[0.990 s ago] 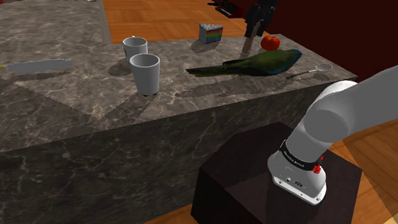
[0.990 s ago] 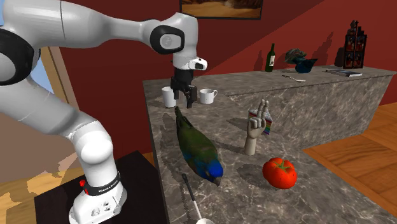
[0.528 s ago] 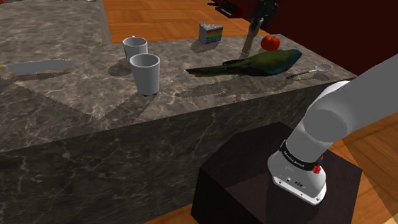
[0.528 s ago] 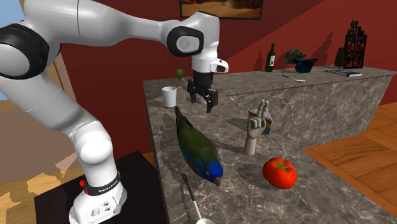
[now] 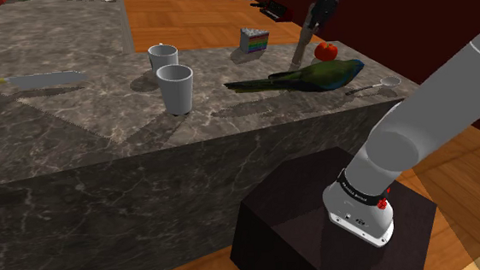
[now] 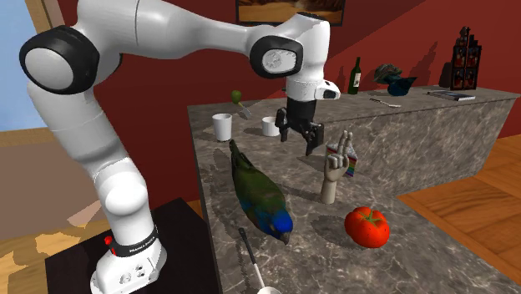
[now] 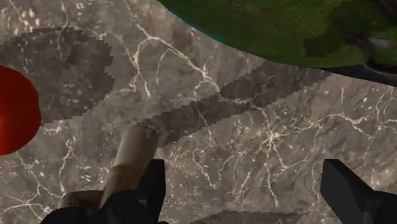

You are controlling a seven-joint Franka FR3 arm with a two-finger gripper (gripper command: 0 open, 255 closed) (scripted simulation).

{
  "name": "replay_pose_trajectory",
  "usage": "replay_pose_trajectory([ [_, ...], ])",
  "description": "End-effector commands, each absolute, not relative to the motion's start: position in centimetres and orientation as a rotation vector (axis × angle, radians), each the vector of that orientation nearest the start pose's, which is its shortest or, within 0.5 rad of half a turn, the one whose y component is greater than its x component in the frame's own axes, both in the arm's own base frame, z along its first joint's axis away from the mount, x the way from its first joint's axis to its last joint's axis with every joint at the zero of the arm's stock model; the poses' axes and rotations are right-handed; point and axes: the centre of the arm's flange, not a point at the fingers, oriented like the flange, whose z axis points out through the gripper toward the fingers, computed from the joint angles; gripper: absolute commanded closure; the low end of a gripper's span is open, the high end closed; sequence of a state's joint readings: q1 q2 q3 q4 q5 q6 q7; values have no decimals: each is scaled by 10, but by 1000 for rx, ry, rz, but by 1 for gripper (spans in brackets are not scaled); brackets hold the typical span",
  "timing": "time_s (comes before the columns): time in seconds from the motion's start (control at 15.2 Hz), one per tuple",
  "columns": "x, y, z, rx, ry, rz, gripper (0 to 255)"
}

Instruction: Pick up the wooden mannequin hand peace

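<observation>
The arm's black hand (image 6: 300, 142) is wide open and has hold of nothing. In the wrist view its two fingers stand well apart with just bare marble between them. It hangs above the desk (image 6: 434, 125), not touching anything.

The wooden mannequin hand (image 6: 336, 167), doing the peace sign, stands upright on its wrist on the desk. In the second exterior view it's a bit lower than the hand and to its right. From the wrist camera, its pale wooden wrist shows right alongside one black finger, outside the gap, so it isn't between the fingers.

A little rainbow-striped cube (image 5: 254, 41) sits just behind the mannequin hand. A red tomato (image 6: 367, 226) is near it on the desk, and a big green parrot with a blue head (image 6: 259, 196) lies stretched out on the other side. A metal ladle (image 6: 250, 259) lies past the parrot's head. Two white cups (image 5: 175, 87) stand well apart from all this, further along the desk.
</observation>
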State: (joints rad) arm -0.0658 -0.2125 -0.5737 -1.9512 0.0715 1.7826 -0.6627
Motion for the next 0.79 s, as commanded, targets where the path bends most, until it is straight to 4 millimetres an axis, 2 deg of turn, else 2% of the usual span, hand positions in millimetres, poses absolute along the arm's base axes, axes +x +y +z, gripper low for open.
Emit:
replay_pose_trajectory([
  [0.0,408,-337,556,-2995,-42,-203,0],
  [0.4,431,-411,558,-2989,-72,-270,0],
  [0.46,432,-414,558,-2989,-73,-272,0],
  [0.73,432,-414,537,-2989,-73,-272,0],
])
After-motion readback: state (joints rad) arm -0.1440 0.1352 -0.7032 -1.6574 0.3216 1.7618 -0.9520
